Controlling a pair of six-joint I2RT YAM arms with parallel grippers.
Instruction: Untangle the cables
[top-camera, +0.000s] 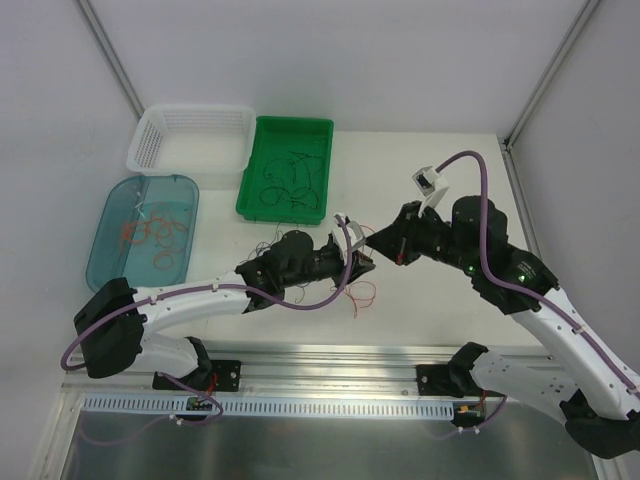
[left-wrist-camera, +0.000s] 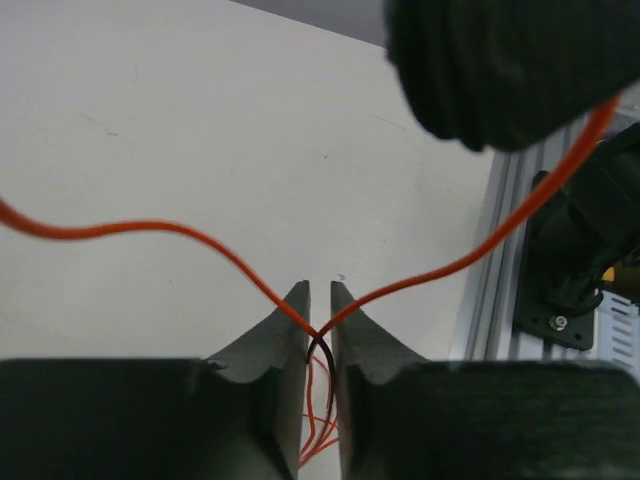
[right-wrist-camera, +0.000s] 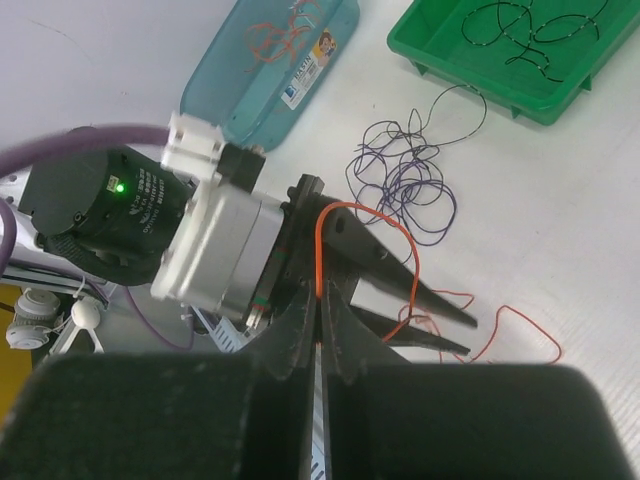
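The orange wire (right-wrist-camera: 365, 210) you're working is hair-thin, near weightless and limp, with a springy curl. Expect it to slide through hard pads and to kink if yanked, so take hold close to a crossing, not mid-loop. It stands in a short arch between the two grippers, its line running roughly left to right across the table (top-camera: 430, 180), with loose tails trailing on the table toward the near edge. Left gripper (left-wrist-camera: 318, 292): jaws pressed almost together on that wire. Right gripper (right-wrist-camera: 318, 300): closed on the other leg of the arch, just beside the left. The rest of the cables: a purple tangle (right-wrist-camera: 405, 180) loose on the table near the left gripper, black ones in the green tray (top-camera: 281, 215), orange ones in the blue tub (top-camera: 105, 250). Judgement: undo the orange wire's crossing at the left fingertips before you draw the arms apart.
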